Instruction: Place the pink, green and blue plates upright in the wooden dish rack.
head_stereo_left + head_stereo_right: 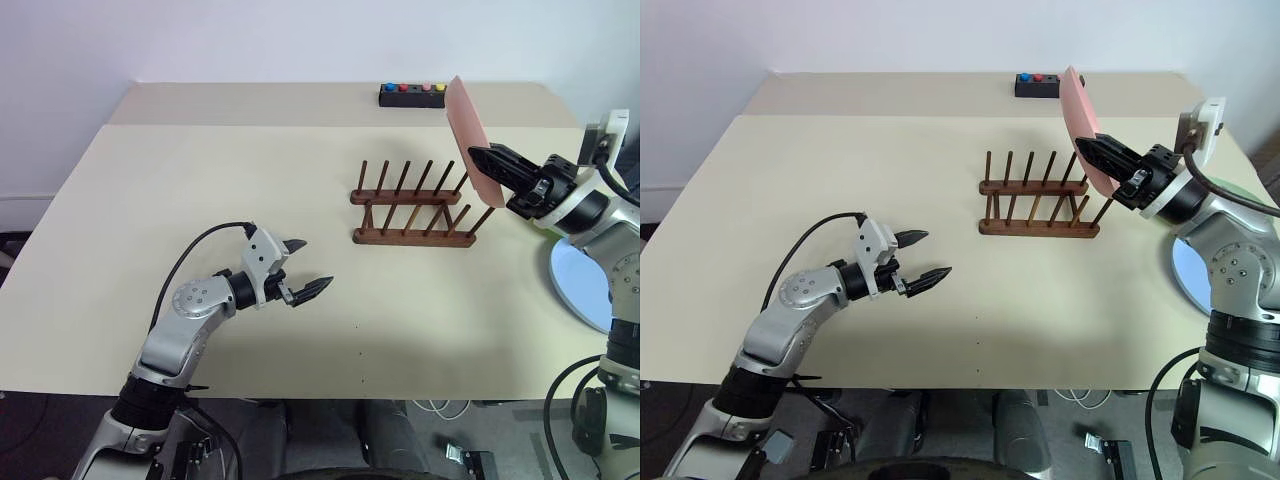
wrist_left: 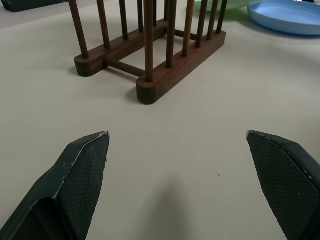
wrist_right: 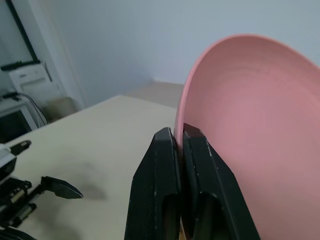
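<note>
My right gripper (image 1: 476,154) is shut on the rim of the pink plate (image 1: 466,132), which stands on edge in the air just above and beyond the right end of the wooden dish rack (image 1: 412,206). No plate stands between the rack's pegs. The blue plate (image 1: 580,284) lies flat on the table at the right edge, partly under my right arm. A sliver of the green plate (image 2: 234,8) shows beside it, right of the rack. My left gripper (image 1: 317,263) hovers low over the table, left of the rack, open and pointing toward it with nothing between its fingers.
A small black box with coloured buttons (image 1: 412,95) sits at the table's back edge behind the rack. Bare beige tabletop (image 1: 200,180) stretches left of and in front of the rack.
</note>
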You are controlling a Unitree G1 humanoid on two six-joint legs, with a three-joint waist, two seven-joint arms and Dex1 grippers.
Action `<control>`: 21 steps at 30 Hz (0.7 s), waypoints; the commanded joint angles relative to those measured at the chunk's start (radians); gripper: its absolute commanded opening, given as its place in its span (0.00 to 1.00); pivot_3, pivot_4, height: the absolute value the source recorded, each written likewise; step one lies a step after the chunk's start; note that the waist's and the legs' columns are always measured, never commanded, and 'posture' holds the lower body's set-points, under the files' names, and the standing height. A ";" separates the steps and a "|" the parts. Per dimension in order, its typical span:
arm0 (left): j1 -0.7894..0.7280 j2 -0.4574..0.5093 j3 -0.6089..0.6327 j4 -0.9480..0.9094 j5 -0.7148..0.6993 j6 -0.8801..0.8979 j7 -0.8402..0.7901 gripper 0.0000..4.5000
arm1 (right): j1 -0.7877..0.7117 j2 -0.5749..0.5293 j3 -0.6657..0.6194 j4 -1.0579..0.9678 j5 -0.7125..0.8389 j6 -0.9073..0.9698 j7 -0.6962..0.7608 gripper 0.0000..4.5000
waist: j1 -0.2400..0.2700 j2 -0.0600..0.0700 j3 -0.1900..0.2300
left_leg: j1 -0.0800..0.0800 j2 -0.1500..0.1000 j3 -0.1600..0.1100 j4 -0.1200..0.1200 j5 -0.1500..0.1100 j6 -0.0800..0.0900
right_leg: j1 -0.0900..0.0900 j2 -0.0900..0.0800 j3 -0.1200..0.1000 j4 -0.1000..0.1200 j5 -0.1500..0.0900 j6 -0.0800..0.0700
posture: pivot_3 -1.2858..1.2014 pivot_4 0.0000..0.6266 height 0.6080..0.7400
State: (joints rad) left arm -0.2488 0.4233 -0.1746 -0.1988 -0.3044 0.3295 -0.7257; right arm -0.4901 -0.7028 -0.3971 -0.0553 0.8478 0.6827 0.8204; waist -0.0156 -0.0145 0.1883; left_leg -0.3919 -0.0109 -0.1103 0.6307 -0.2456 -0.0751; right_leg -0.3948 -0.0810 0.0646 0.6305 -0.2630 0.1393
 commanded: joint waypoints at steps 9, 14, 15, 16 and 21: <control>-0.003 -0.028 -0.016 -0.026 0.017 -0.009 -0.004 0.99 | 0.001 0.008 -0.071 -0.020 0.104 0.030 -0.021 0.00 | 0.000 0.000 0.000 | 0.000 0.000 0.000 0.000 0.000 0.000 | 0.000 0.000 0.000 0.000 0.000 0.000 | 0.52 0.24 0.96; -0.004 -0.027 -0.017 -0.026 0.022 -0.007 -0.005 0.99 | -0.002 0.002 -0.082 -0.015 0.119 0.024 -0.023 0.00 | 0.000 0.000 0.000 | 0.000 0.000 0.000 0.000 0.000 0.000 | 0.000 0.000 0.000 0.000 0.000 0.000 | 0.52 0.24 0.96; -0.004 -0.027 -0.017 -0.026 0.024 -0.007 -0.005 0.99 | -0.004 0.001 -0.086 -0.014 0.122 0.022 -0.023 0.00 | 0.000 0.000 0.000 | 0.000 0.000 0.000 0.000 0.000 0.000 | 0.000 0.000 0.000 0.000 0.000 0.000 | 0.52 0.24 0.96; -0.004 -0.028 -0.017 -0.026 0.023 -0.007 -0.005 0.99 | -0.006 -0.001 -0.089 -0.014 0.125 0.021 -0.024 0.00 | 0.000 0.000 0.000 | 0.000 0.000 0.000 0.000 0.000 0.000 | 0.000 0.000 0.000 0.000 0.000 0.000 | 0.52 0.24 0.96; -0.005 -0.028 -0.017 -0.024 0.025 -0.007 -0.006 0.99 | -0.012 -0.007 -0.100 -0.021 0.150 0.025 -0.022 0.00 | 0.000 0.000 0.000 | 0.000 0.000 0.000 0.000 0.000 0.000 | 0.000 0.000 0.000 0.000 0.000 0.000 | 0.52 0.24 0.96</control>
State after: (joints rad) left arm -0.2489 0.3997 -0.1905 -0.1988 -0.2793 0.3305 -0.7269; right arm -0.4794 -0.6939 -0.4526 -0.0546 0.9671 0.7147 0.7953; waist -0.0159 -0.0144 0.1883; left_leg -0.3919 -0.0109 -0.1102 0.6306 -0.2456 -0.0751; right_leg -0.3949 -0.0808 0.0646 0.6305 -0.2630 0.1394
